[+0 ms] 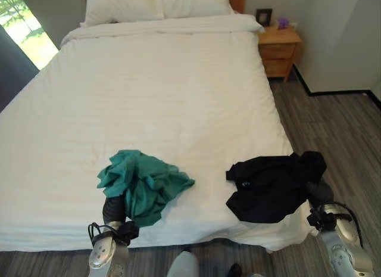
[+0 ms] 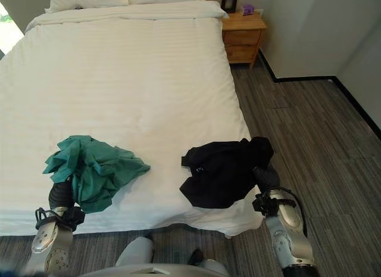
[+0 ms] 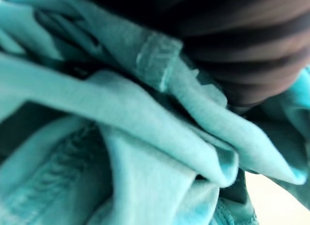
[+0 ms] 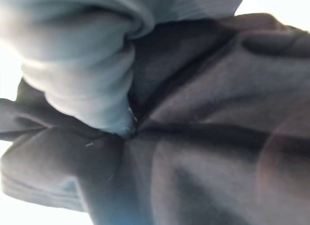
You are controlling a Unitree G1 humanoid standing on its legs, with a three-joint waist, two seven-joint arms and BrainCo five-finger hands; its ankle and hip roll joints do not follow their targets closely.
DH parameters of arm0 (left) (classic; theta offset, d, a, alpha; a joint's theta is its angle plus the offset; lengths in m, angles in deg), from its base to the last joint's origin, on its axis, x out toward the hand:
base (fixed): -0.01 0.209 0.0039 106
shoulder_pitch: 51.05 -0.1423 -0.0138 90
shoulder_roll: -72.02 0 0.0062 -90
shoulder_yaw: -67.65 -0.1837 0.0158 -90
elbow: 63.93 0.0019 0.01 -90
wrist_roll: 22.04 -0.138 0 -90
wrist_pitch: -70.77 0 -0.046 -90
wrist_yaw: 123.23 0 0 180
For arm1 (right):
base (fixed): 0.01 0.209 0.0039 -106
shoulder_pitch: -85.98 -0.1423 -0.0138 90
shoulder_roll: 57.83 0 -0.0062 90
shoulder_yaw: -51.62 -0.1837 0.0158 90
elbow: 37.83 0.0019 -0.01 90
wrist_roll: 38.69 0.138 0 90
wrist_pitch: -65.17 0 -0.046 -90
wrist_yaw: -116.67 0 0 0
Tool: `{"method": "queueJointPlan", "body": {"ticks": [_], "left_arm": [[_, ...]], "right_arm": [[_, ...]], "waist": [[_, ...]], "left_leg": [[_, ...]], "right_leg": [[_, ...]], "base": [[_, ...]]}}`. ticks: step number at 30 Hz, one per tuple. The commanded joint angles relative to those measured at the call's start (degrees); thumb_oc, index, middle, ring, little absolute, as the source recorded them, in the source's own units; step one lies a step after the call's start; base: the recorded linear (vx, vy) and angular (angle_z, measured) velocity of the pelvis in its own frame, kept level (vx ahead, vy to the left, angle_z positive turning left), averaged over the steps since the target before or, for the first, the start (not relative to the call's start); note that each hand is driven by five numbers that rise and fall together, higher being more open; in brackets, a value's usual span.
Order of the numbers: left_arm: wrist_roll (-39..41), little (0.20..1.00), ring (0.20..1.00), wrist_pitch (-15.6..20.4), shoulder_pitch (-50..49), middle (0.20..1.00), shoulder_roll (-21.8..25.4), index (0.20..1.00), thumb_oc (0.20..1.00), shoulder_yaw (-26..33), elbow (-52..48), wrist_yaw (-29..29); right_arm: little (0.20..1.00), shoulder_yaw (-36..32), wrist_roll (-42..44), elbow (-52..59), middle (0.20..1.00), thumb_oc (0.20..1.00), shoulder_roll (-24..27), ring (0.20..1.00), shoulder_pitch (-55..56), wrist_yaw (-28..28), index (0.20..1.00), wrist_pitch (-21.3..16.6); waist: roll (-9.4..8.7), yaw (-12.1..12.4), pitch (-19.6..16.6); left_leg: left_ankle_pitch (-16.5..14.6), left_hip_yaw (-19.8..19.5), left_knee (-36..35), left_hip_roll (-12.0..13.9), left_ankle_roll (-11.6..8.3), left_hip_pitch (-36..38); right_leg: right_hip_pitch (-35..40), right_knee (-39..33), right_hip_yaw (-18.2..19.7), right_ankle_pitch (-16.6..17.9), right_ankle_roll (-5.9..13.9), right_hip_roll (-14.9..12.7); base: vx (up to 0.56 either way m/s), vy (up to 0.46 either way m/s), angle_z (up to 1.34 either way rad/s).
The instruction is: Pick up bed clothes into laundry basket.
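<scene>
Near bed (image 1: 149,92) foot: left hand (image 1: 114,210) under teal shirt (image 1: 146,181), right hand (image 1: 318,190) under black top (image 1: 268,187); fingers hidden, grip unclear.

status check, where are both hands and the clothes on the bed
Left hand buried in the teal garment, right hand under the black garment; fingers hidden, grip unconfirmed. Both garments lie on the white bed, near its foot edge. Nothing in the way.
</scene>
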Motion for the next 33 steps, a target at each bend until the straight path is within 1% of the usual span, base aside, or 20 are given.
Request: {"method": "queueJointPlan", "body": {"ticks": [1, 4, 11, 12, 16, 18, 19, 20, 21, 22, 23, 24, 25, 26, 27, 28, 29, 31, 32, 33], "left_arm": [[0.41, 0.200, 0.200, 3.58, 5.10, 0.200, 4.15, 0.200, 0.200, -0.38, -3.71, 1.07], [0.63, 0.200, 0.200, 3.57, 5.15, 0.200, 4.90, 0.200, 0.200, -1.31, -4.83, 2.14], [-0.28, 0.200, 0.200, 3.22, 4.88, 0.200, 4.82, 0.200, 0.200, -2.02, -4.15, 1.71], [-13.39, 0.200, 0.200, 2.28, 3.50, 0.200, 6.48, 0.200, 0.200, -2.32, -1.69, -2.70], [-13.69, 0.200, 0.200, 3.25, 7.23, 0.200, 7.54, 0.200, 0.200, -1.54, -2.08, -5.13], [-13.93, 0.200, 0.200, 3.75, 8.08, 0.200, 7.78, 0.200, 0.200, -0.22, -2.18, -6.36], [-14.98, 0.200, 0.200, 4.11, 8.78, 0.200, 9.25, 0.200, 0.200, 1.18, -2.22, -6.69], [-17.75, 0.200, 0.200, 5.06, 9.05, 0.200, 10.85, 0.200, 0.200, 4.58, -1.73, -10.37], [-17.82, 0.200, 0.200, 5.09, 9.21, 0.200, 10.85, 0.200, 0.200, 4.67, -1.69, -10.45], [-17.95, 0.200, 0.200, 5.87, 9.20, 0.200, 10.70, 0.200, 0.200, 8.05, -1.77, -15.14], [-18.01, 0.200, 0.200, 5.86, 9.25, 0.200, 10.68, 0.200, 0.200, 8.12, -1.77, -15.21], [-15.84, 0.200, 0.200, 6.77, 7.83, 0.200, 8.76, 0.200, 0.200, 12.18, -1.32, -18.44], [-15.39, 0.200, 0.200, 7.12, 6.29, 0.200, 8.38, 0.200, 0.200, 14.80, -1.47, -18.41], [-14.93, 0.200, 0.200, 7.26, 5.65, 0.200, 8.58, 0.200, 0.200, 16.21, -1.28, -18.23], [-14.95, 0.200, 0.200, 7.26, 4.95, 0.200, 9.55, 0.200, 0.200, 16.35, -0.40, -16.63], [-14.94, 0.200, 0.200, 7.28, 4.95, 0.200, 9.59, 0.200, 0.200, 16.31, -0.36, -16.62], [-15.73, 0.200, 0.200, 6.49, 4.60, 0.200, 10.35, 0.200, 0.200, 16.44, -0.66, -15.58], [-16.77, 0.200, 0.200, 5.97, 4.51, 0.200, 11.30, 0.200, 0.200, 16.83, -0.60, -15.29], [-19.90, 0.200, 0.200, 5.07, 4.93, 0.200, 13.50, 0.200, 0.200, 17.08, -1.37, -16.04], [-17.78, 0.200, 0.200, 5.95, 6.22, 0.200, 12.89, 0.200, 0.200, 16.91, -2.08, -16.00]], "right_arm": [[0.200, -2.48, 0.04, 2.80, 0.200, 0.200, -0.61, 0.200, -2.88, 0.58, 0.200, -2.83], [0.200, -1.64, -0.20, 2.49, 0.200, 0.200, -1.29, 0.200, -1.91, 1.12, 0.200, -2.23], [0.200, 0.20, -1.78, 1.99, 0.200, 0.200, -1.80, 0.200, -1.90, 1.71, 0.200, -0.94], [0.200, -0.74, -14.72, 0.65, 0.200, 0.200, 2.37, 0.200, -6.97, -0.23, 0.200, -0.18], [0.200, -3.49, -16.30, -0.16, 0.200, 0.200, 2.70, 0.200, -5.32, -3.94, 0.200, -0.72], [0.200, -4.97, -15.74, 0.02, 0.200, 0.200, 2.43, 0.200, -5.70, -4.95, 0.200, -1.29], [0.200, -6.60, -16.29, -0.09, 0.200, 0.200, 3.40, 0.200, -5.77, -5.81, 0.200, -1.97], [0.200, -7.00, -17.18, -0.84, 0.200, 0.200, 5.29, 0.200, -7.28, -7.30, 0.200, -2.98], [0.200, -6.91, -17.19, -0.97, 0.200, 0.200, 5.29, 0.200, -7.56, -7.35, 0.200, -3.04], [0.200, -7.16, -18.32, -1.39, 0.200, 0.200, 6.30, 0.200, -8.93, -9.40, 0.200, -3.71], [0.200, -7.04, -18.36, -1.51, 0.200, 0.200, 6.30, 0.200, -9.13, -9.47, 0.200, -3.74], [0.200, -8.48, -17.27, -2.77, 0.200, 0.200, 6.23, 0.200, -9.67, -11.32, 0.200, -4.23], [0.200, -10.38, -16.99, -2.66, 0.200, 0.200, 5.62, 0.200, -8.19, -11.79, 0.200, -4.54], [0.200, -12.27, -17.44, -1.84, 0.200, 0.200, 5.31, 0.200, -5.99, -11.39, 0.200, -4.39], [0.200, -15.47, -19.28, -2.69, 0.200, 0.200, 4.38, 0.200, -2.31, -11.64, 0.200, -3.77], [0.200, -15.50, -19.30, -2.65, 0.200, 0.200, 4.34, 0.200, -2.25, -11.65, 0.200, -3.75], [0.200, -17.18, -20.15, -3.32, 0.200, 0.200, 4.25, 0.200, -1.28, -12.13, 0.200, -3.54], [0.200, -18.33, -20.26, -2.50, 0.200, 0.200, 3.19, 0.200, -0.56, -12.48, 0.200, -3.73], [0.200, -17.05, -20.72, -1.43, 0.200, 0.200, 1.52, 0.200, -0.52, -12.79, 0.200, -3.91], [0.200, -16.10, -20.79, -1.34, 0.200, 0.200, 0.52, 0.200, 0.41, -12.67, 0.200, -3.81]], "waist": [[0.60, -0.66, -3.74], [0.55, -1.74, -4.47], [0.38, -2.07, -5.16], [1.54, -5.22, -4.46], [1.80, -7.04, -4.18], [1.57, -7.61, -3.55], [1.19, -7.95, -2.56], [1.13, -7.07, -1.06], [1.04, -7.02, -0.99], [0.93, -5.55, -0.53], [1.00, -5.35, -0.58], [0.45, -4.51, 0.04], [0.47, -4.77, -0.09], [0.62, -5.55, 0.10], [0.59, -7.32, -0.72], [0.57, -7.16, -0.79], [0.53, -8.41, -0.56], [0.43, -8.60, -0.60], [1.50, -6.60, 0.41], [2.65, -5.80, 0.27]], "left_leg": [[0.89, 1.63, -11.27, -2.26, 4.12, 3.17], [0.17, 2.63, -11.26, -3.15, 4.96, 3.66], [-0.23, 4.05, -12.62, -4.09, 6.16, 5.08], [1.01, 16.58, -16.60, -3.08, 5.48, 5.61], [0.25, 16.48, -15.18, -2.76, 5.60, 6.14], [-1.27, 16.76, -11.30, -2.44, 5.46, 5.72], [-2.91, 17.32, -5.56, -1.93, 4.88, 3.98], [-3.79, 11.74, -1.14, -2.03, 3.83, 2.72], [-3.45, 11.89, -1.09, -2.05, 3.82, 2.43], [-3.69, 3.44, -1.06, -4.76, 3.14, 2.81], [-4.15, 3.68, -1.26, -4.63, 3.15, 3.15], [-5.42, -6.41, -2.17, -7.66, 4.04, 3.77], [-6.39, -9.58, -2.95, -8.47, 4.91, 4.77], [-6.23, -11.12, -5.95, -9.16, 5.66, 5.33], [-5.38, -8.34, -9.85, -8.80, 6.89, 6.77], [-5.37, -8.21, -9.97, -8.77, 6.91, 6.82], [-4.91, -6.75, -10.72, -8.86, 7.32, 7.11], [-4.50, -4.76, -11.95, -8.66, 7.88, 7.44], [-3.26, 0.09, -12.10, -6.83, 7.92, 6.94], [-1.85, 4.60, -12.13, -5.41, 7.82, 5.93]], "right_leg": [[2.70, -5.94, 3.58, 7.02, 6.63, -3.64], [2.67, -5.57, 4.04, 7.12, 7.05, -4.72], [2.20, -5.00, 5.82, 7.82, 7.98, -5.77], [0.09, -7.79, 7.26, 10.31, 10.42, -6.81], [-0.53, -4.87, 8.56, 9.23, 9.97, -6.97], [-0.70, -4.65, 9.64, 9.24, 9.74, -7.24], [-0.44, -5.02, 10.21, 9.47, 9.53, -7.59], [-0.58, -5.53, 13.01, 9.09, 8.82, -6.75], [-0.90, -5.59, 13.19, 9.47, 8.74, -6.76], [-2.36, -5.07, 16.92, 10.61, 8.54, -5.83], [-2.26, -5.05, 17.19, 10.19, 8.61, -5.71], [-5.00, -4.68, 23.86, 12.84, 9.32, -4.10], [-6.31, -5.21, 26.74, 14.50, 10.08, -2.96], [-7.68, -5.21, 28.48, 15.94, 10.38, -2.03], [-9.35, -6.68, 29.59, 17.31, 11.47, -1.62], [-9.39, -6.73, 29.71, 17.32, 11.48, -1.57], [-10.29, -6.77, 30.22, 18.21, 11.89, -1.19], [-11.29, -6.78, 29.71, 19.09, 12.36, -1.06], [-11.52, -3.11, 18.02, 14.38, 10.80, -3.09], [-8.44, 0.73, 9.81, 11.02, 9.19, -6.07]], "base": [[-0.03, 0.137, 0.15], [-0.03, 0.128, -0.05], [-0.01, 0.082, -0.22], [0.00, 0.040, -0.05], [-0.03, -0.034, -0.17], [-0.05, -0.075, -0.17], [-0.09, -0.003, -0.22], [-0.11, -0.006, -0.29], [-0.11, 0.071, -0.48], [-0.03, 0.030, -1.60], [-0.10, 0.045, -2.28], [-0.05, 0.042, -2.20], [-0.18, 0.071, -0.93], [-0.16, 0.179, -2.00], [-0.16, 0.151, -2.31], [-0.12, 0.164, -2.41], [-0.10, 0.064, -0.66], [-0.13, 0.058, -1.18], [-0.35, 0.049, -1.94], [-0.39, 0.029, -1.87]]}}
